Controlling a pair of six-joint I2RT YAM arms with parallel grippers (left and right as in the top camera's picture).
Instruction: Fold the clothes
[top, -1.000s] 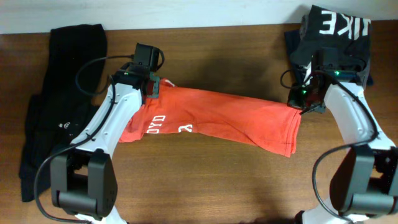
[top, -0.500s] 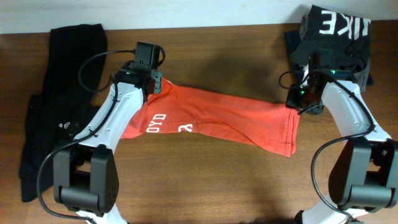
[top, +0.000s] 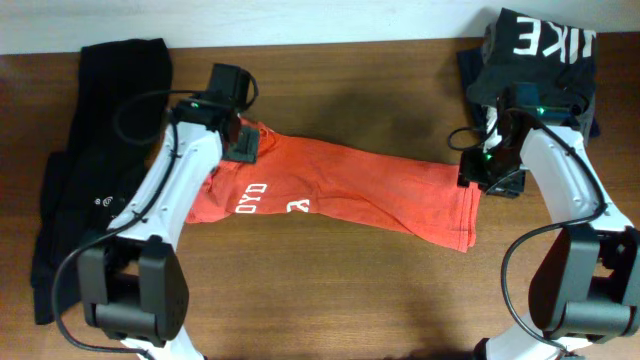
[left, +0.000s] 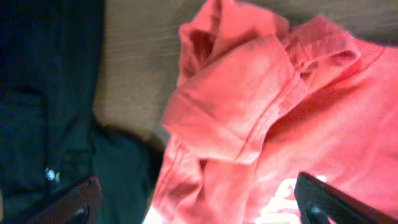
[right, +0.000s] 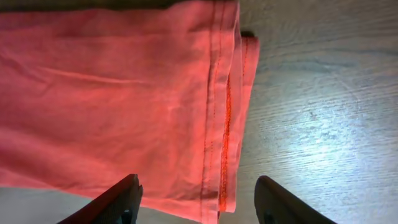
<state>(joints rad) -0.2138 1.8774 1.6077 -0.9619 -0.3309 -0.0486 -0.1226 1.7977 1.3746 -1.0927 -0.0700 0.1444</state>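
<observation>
vs 0.5 s ago: L gripper (top: 241, 141) shifted left, R gripper (top: 480, 170) came nearer | both wide apart, holding nothing | red-orange T-shirt (top: 350, 185) strip mid-table | risk: bunched left end → 1-layer pinch, skewed fold

**Overhead view.** A brown wood-grain worktop (top: 330, 290) carries two items outside my work. On my left, a long black garment (top: 75, 200) lies rumpled, running from the far edge toward the near edge. It has a small pale mark (top: 103, 201) near its middle. At my far right corner sits a dark and grey folded stack (top: 540, 45), with white block letters (top: 555, 40) on its top layer. A pale strip (top: 300, 15) borders the worktop's far edge.

**Left wrist view.** The black garment fills the left side, with bare wood beside it.

**Right wrist view.** Pale, glossy wood grain fills the right side.
</observation>
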